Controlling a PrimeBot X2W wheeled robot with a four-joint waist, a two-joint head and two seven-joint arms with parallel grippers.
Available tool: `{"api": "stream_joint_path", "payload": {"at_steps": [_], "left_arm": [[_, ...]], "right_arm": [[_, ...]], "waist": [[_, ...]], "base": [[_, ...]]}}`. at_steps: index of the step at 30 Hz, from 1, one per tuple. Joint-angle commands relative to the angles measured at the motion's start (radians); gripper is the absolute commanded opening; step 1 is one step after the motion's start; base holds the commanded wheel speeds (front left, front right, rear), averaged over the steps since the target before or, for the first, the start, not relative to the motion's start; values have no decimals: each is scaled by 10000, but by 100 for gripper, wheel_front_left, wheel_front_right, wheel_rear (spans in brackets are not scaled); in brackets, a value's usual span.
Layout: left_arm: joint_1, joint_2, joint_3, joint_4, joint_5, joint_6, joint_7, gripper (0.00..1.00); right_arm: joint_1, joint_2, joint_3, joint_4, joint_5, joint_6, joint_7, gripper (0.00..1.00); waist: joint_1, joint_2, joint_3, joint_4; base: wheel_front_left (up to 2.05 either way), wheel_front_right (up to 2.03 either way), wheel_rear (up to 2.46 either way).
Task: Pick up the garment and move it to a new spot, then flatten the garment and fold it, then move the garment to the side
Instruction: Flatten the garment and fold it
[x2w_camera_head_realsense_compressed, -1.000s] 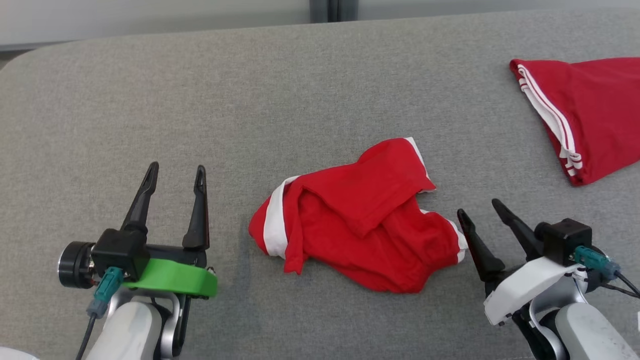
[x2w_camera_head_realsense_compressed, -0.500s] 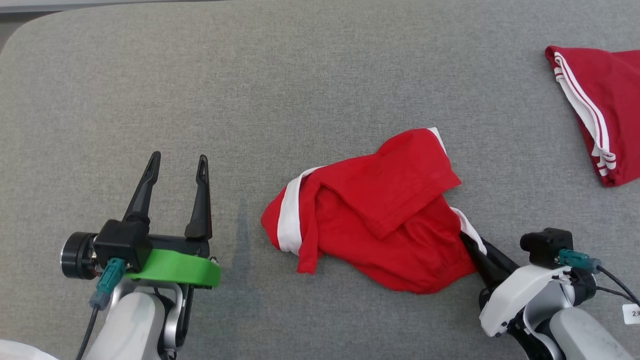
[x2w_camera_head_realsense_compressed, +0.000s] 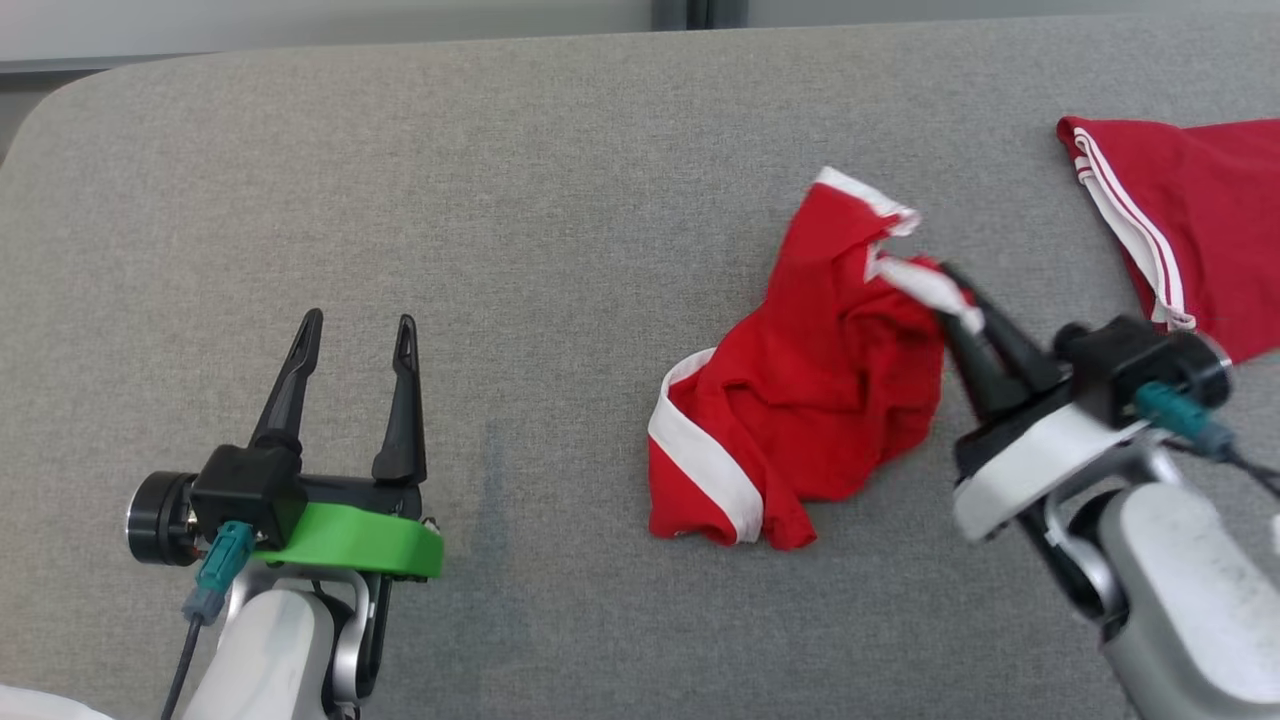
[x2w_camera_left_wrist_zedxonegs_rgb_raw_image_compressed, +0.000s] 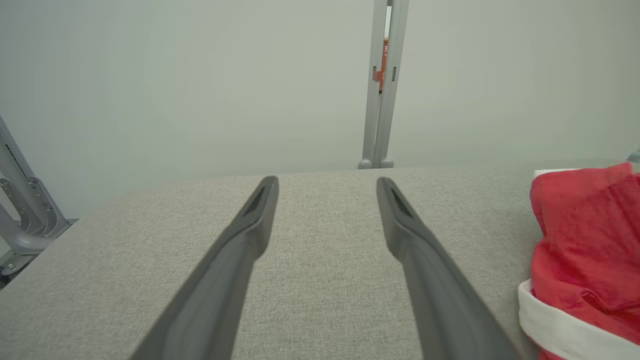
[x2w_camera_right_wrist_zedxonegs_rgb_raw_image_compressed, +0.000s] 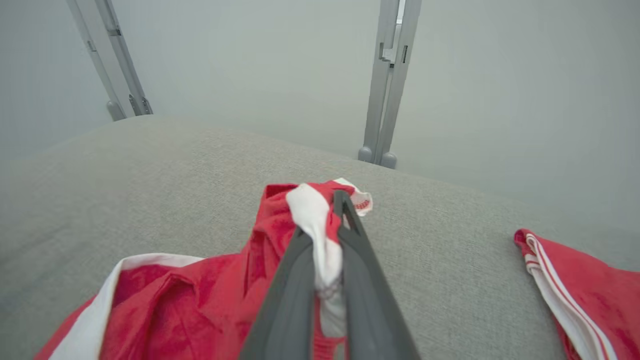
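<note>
Two grippers serve us: our right gripper (x2w_camera_head_realsense_compressed: 955, 290) pinches the red garment (x2w_camera_head_realsense_compressed: 820, 390) by its white hem, right of centre on the grey table (x2w_camera_head_realsense_compressed: 500, 200), while our left gripper (x2w_camera_head_realsense_compressed: 358, 320) stands wide, empty.

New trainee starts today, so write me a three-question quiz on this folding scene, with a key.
1. True or false: the left gripper is shut on the garment.
2. What does the right gripper pinch? A) the garment's white band B) its red middle C) nothing
3. Fill in: the second garment lies to the robot's ____.
Key: 1 false; 2 A; 3 right.
</note>
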Motion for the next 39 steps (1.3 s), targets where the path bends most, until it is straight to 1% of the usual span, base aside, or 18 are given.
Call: {"api": "stream_joint_path", "payload": {"at_steps": [1,6,8,11,13,15,16,17,18,22,26,29,32,34,36,39], "left_arm": [[146,-31,75,-2,59,-54,-28,100],[186,-129,185,10,137,-150,-29,100],[198,-163,204,36,179,-173,-29,100],[196,-201,240,56,213,-240,-29,100],[215,-217,282,65,252,-252,-29,100],[249,-234,332,77,284,-265,-27,100],[279,-236,364,89,301,-271,-28,100],[309,-235,387,103,317,-263,-29,100],[336,-234,419,118,316,-266,-29,100],[443,-246,508,156,343,-283,-29,100],[601,-244,610,215,351,-273,-29,100],[778,-204,725,279,343,-150,-29,100],[942,-121,810,278,337,-124,-29,100],[1065,-89,845,262,327,-79,-28,100],[1264,-25,868,202,335,-41,-29,100],[1464,45,875,121,345,36,-14,100]], "right_arm": [[280,50,499,-120,-89,-16,203,0],[1043,109,2294,-111,296,-16,881,0],[1381,72,2698,93,557,-18,1095,0],[1769,60,2683,356,872,-16,1054,0],[2034,59,2316,531,980,-16,925,0],[2263,214,1738,567,1043,-16,607,0],[2378,268,1411,595,1044,-18,482,35],[2494,354,1158,586,1115,-16,370,80],[2575,436,844,530,1101,-16,246,100],[2845,725,-174,329,1067,-16,-93,100],[3080,957,-860,-94,1064,-16,-463,100],[3249,1025,-1264,-588,1045,-16,-769,100],[3399,1082,-1736,-1059,935,-16,-933,100],[3501,1116,-2093,-1345,797,-16,-950,100],[3668,1202,-2732,-1746,503,-16,-843,100],[3879,1290,-3218,-2063,238,-16,-676,100]], "waist": [[-1,0,-37,-34],[-1,0,-60,-114],[-1,0,-75,-139],[-1,0,-86,-164],[-1,0,-109,-186],[-1,0,-130,-221],[-1,0,-147,-242],[-1,0,-169,-261],[-1,0,-201,-289],[-1,0,-320,-357],[-1,0,-493,-407],[-1,0,-644,-471],[-1,0,-810,-556],[-1,0,-932,-615],[-1,0,-1134,-688],[-1,0,-1308,-736]], "base": [[0,0,0],[0,0,0],[0,0,0],[0,0,0],[0,0,0],[0,0,0],[0,0,0],[0,0,0],[0,0,0],[0,0,0],[0,0,0],[0,0,0],[0,0,0],[0,0,0],[0,0,0],[0,0,0]]}}
